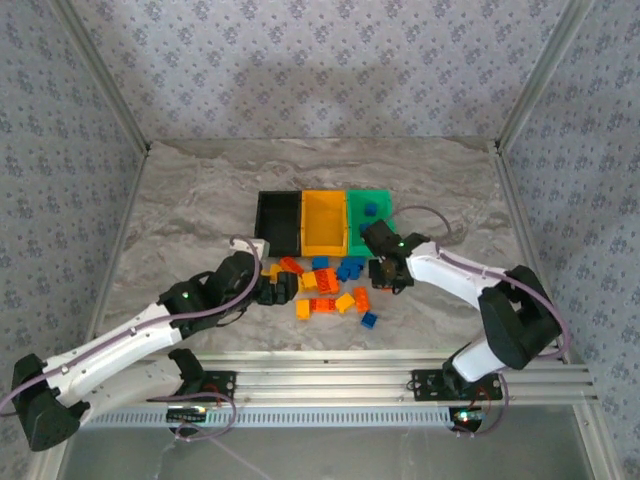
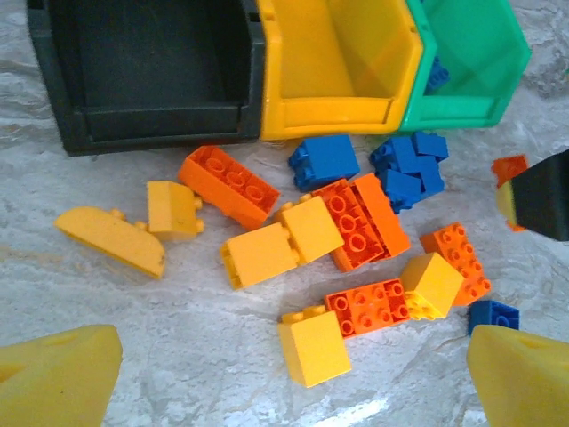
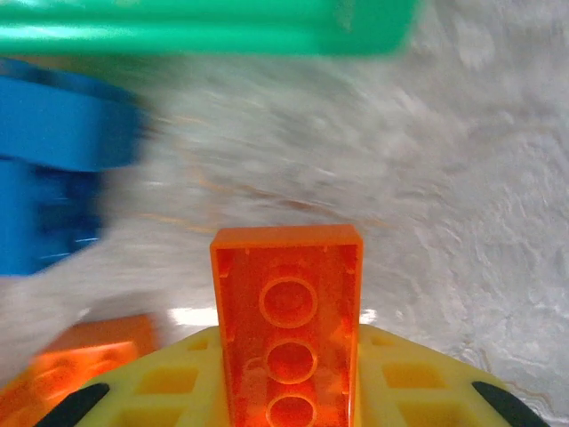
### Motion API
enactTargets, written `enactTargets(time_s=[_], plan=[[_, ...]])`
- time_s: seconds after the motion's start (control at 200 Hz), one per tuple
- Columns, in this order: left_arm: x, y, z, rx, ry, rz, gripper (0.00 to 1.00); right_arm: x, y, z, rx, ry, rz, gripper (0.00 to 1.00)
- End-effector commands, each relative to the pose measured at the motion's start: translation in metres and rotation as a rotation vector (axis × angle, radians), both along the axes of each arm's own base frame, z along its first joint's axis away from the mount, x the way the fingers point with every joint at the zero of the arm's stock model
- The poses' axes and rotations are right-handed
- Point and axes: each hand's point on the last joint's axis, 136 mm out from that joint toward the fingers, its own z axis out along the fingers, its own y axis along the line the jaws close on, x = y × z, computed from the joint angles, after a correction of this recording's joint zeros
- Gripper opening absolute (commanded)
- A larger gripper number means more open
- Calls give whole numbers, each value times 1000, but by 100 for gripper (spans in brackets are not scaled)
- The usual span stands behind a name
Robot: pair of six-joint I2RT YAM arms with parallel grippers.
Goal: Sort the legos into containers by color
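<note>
As the right tool (image 3: 286, 400) is clamped on the flat sides of an orange brick (image 3: 286, 294), this hard, light, slick piece looks secure, the green bin (image 3: 204, 27) just ahead. The left tool (image 2: 289, 396), spread apart, hangs above loose bricks (image 2: 311, 227) on the desk (image 2: 178, 356).

I count three bins (image 1: 322, 251): black bin (image 2: 160, 116), yellow bin (image 2: 324, 114), green bin (image 2: 462, 111). Outside them I see six yellow bricks (image 2: 258, 255), about six orange bricks (image 2: 227, 184) and about five blue bricks (image 2: 323, 160), clustered and hard to separate. Two more blues sit inside the green bin.
</note>
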Motion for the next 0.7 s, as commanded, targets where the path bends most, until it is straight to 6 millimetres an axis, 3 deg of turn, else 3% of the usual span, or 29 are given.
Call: enactTargets(time_s=[0.0, 0.13, 0.24, 0.365, 0.525, 0.575, 0.64, 0.695], plan=[[-2, 18, -7, 23, 1, 59, 100, 21, 39, 57, 24, -142, 121, 23], [-5, 27, -11, 24, 7, 80, 100, 50, 96, 95, 116, -218, 188, 25], [-9, 30, -13, 12, 17, 85, 100, 76, 127, 97, 143, -206, 200, 25], [-12, 34, -15, 17, 26, 91, 100, 115, 136, 91, 150, -209, 152, 26], [-16, 39, -18, 17, 37, 100, 100, 150, 125, 74, 132, -189, 72, 29], [-16, 40, -19, 13, 39, 99, 100, 157, 124, 68, 140, -182, 56, 35], [-17, 40, -21, 16, 44, 99, 100, 164, 127, 66, 167, -176, 46, 53], [-17, 41, -21, 19, 44, 101, 100, 168, 129, 72, 192, -202, 45, 59]])
